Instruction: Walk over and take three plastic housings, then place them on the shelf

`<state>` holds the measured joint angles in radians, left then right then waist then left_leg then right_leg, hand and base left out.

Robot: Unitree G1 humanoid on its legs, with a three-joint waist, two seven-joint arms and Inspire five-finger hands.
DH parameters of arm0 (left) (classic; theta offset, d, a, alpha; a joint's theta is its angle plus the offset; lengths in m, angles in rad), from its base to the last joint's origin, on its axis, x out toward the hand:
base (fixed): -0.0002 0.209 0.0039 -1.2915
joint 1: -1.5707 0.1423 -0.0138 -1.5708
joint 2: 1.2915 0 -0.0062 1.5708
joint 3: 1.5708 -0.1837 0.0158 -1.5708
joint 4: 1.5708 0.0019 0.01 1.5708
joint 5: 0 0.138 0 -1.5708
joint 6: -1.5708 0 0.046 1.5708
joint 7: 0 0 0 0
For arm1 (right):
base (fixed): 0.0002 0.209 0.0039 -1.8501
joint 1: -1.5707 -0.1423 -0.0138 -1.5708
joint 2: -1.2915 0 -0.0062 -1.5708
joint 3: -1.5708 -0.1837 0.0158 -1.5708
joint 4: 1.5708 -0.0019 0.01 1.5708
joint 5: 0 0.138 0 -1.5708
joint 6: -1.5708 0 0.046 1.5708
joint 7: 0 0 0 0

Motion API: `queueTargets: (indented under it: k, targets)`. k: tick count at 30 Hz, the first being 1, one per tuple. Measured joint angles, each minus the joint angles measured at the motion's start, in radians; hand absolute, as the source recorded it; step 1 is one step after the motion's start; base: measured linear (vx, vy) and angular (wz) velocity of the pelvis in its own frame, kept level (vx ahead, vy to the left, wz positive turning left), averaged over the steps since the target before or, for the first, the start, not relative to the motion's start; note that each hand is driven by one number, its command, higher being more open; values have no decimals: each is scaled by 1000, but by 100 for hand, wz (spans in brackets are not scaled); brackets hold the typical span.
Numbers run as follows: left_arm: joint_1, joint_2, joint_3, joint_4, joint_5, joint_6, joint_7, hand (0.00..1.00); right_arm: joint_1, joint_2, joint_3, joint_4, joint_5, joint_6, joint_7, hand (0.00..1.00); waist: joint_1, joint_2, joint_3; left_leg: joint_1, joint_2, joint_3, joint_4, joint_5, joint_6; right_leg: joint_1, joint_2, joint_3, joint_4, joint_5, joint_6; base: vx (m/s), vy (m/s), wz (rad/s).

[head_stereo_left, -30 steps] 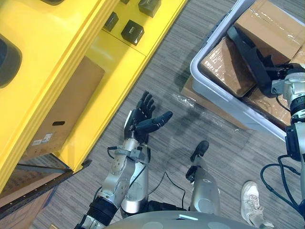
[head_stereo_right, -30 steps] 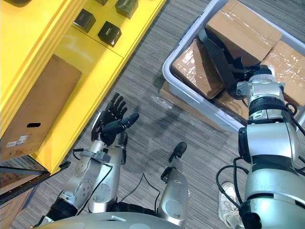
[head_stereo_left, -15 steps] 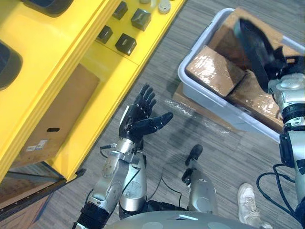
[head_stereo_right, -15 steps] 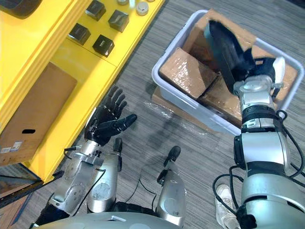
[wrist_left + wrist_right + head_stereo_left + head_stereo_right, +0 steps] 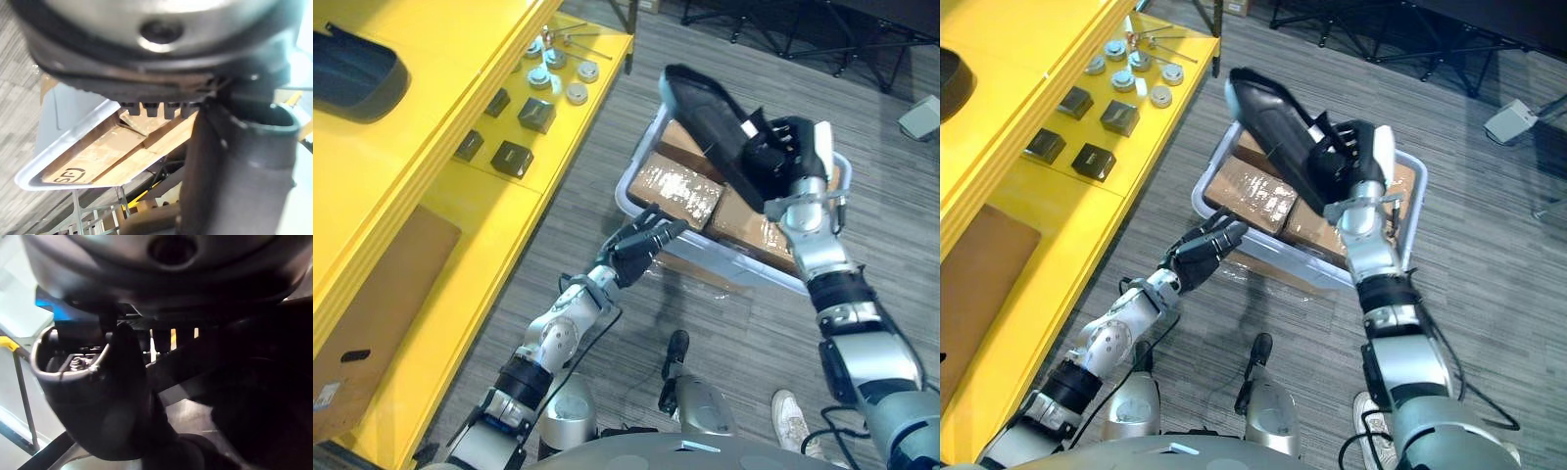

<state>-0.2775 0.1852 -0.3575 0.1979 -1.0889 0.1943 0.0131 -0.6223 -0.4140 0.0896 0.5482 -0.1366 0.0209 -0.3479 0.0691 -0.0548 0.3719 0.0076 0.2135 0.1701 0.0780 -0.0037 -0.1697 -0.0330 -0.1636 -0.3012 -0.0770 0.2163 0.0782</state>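
One black plastic housing (image 5: pixel 705 106) is held clamped in the right hand (image 5: pixel 785 157), high above the grey bin (image 5: pixel 628 192) at 1 o'clock. The left hand (image 5: pixel 641 251) is seen empty, fingers loosely apart, near the bin rim. Housing is judged light, stiff, slick; best gripped at its rim.

Silver-grey arms (image 5: pixel 553 338) carry dark robot hands (image 5: pixel 641 247) (image 5: pixel 781 162), one seemingly white-backed.

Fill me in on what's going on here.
The robot's right hand grips a black plastic housing, held up over the grey bin of cardboard boxes. Its left hand is open and empty near the bin's rim. Another dark housing already lies on the yellow shelf at the left.
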Motion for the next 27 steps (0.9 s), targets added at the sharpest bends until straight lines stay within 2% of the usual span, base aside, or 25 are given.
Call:
queueTargets:
  k: [4,8,10,14,19,20,26,27]
  targets:
    - [-12,-33,4,25,-121,-40,6,100,104,61,39,-81,-56,-5,-1,0,-19,0,-45,21,-1,12,-13,1,0,8,1,6,-1,0,0,-9,5,-8]
    - [-54,-67,-33,49,-135,-81,12,100,198,132,124,-95,-76,-28,0,0,-21,-1,-91,43,-1,19,-16,-1,-1,25,0,7,-2,-4,0,-40,0,-6]
    - [-67,-81,-39,79,-134,-108,49,100,225,184,141,-95,-89,-36,-10,0,-23,1,-103,59,-2,23,-31,5,5,31,0,6,-3,-9,0,-66,-10,-6]
    - [-71,-82,-57,110,-131,-109,59,100,247,187,177,-95,-91,-46,-10,0,-18,1,-112,75,-4,26,-63,23,-2,33,0,1,-8,-19,-3,-69,-8,1]
    - [-71,-82,-79,127,-118,-106,60,100,281,200,181,-95,-90,-55,-32,0,-22,-1,-146,82,-12,21,-84,39,5,32,-5,-5,-8,-15,3,-5,-1,1]
    - [-71,-82,-85,127,-111,-106,64,0,288,200,181,-95,-90,-60,-37,0,-25,-1,-154,82,-14,20,-85,41,1,33,-7,-8,-8,-10,2,36,17,3]
    - [-71,-83,-100,123,79,-103,126,0,305,191,196,-90,-88,-67,-96,0,-21,-4,-176,82,-16,12,-86,41,1,39,-10,-19,-3,-5,5,30,11,5]
    - [-71,-83,-101,124,92,-104,162,0,305,191,197,-90,-87,-68,-117,0,-21,-5,-176,83,-16,10,-86,41,1,42,-10,-20,-3,-5,5,0,7,4]
